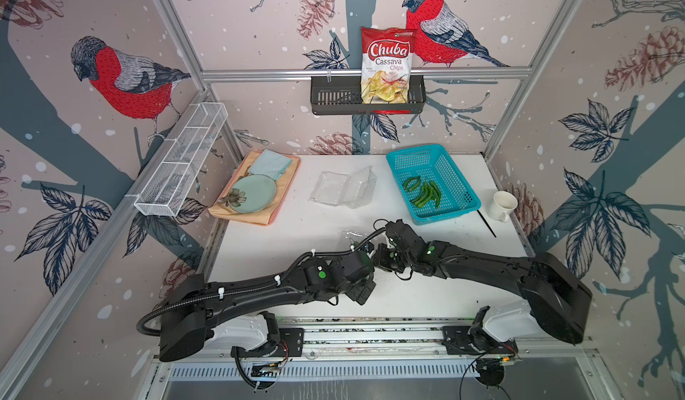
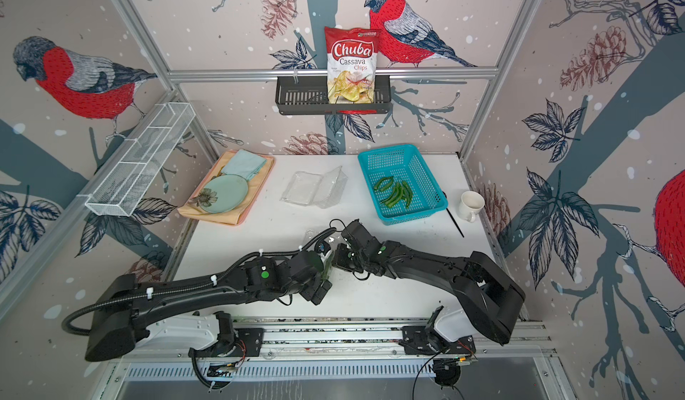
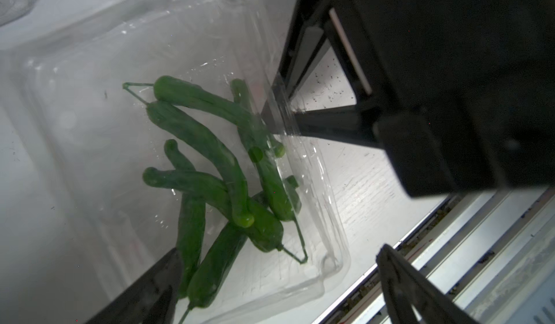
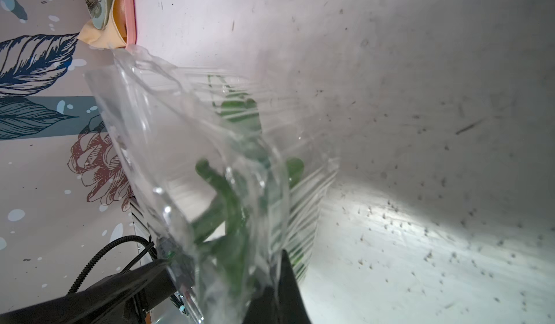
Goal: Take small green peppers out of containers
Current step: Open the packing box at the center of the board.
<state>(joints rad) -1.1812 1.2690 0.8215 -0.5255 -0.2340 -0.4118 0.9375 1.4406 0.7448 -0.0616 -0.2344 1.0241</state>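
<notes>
A clear container (image 3: 90, 127) with several small green peppers (image 3: 204, 145) in it is held tilted above the table's front middle. My right gripper (image 4: 280, 265) is shut on its thin rim, and its fingers show pinching that edge in the left wrist view. My left gripper (image 3: 279, 286) is open, its fingers wide on either side of the container's corner. In both top views the arms meet over this container and hide most of it. A second clear container (image 1: 333, 190) lies open and empty at the back middle. More peppers (image 1: 424, 194) lie in the turquoise basket (image 1: 461, 179).
A white mug (image 1: 502, 205) and a black stick (image 1: 486, 224) sit right of the basket. At the back left, a peach tray (image 1: 285, 183) carries a green plate (image 1: 252, 194) and a folded cloth (image 1: 270, 162). A white wire rack (image 1: 181, 161) hangs on the left wall.
</notes>
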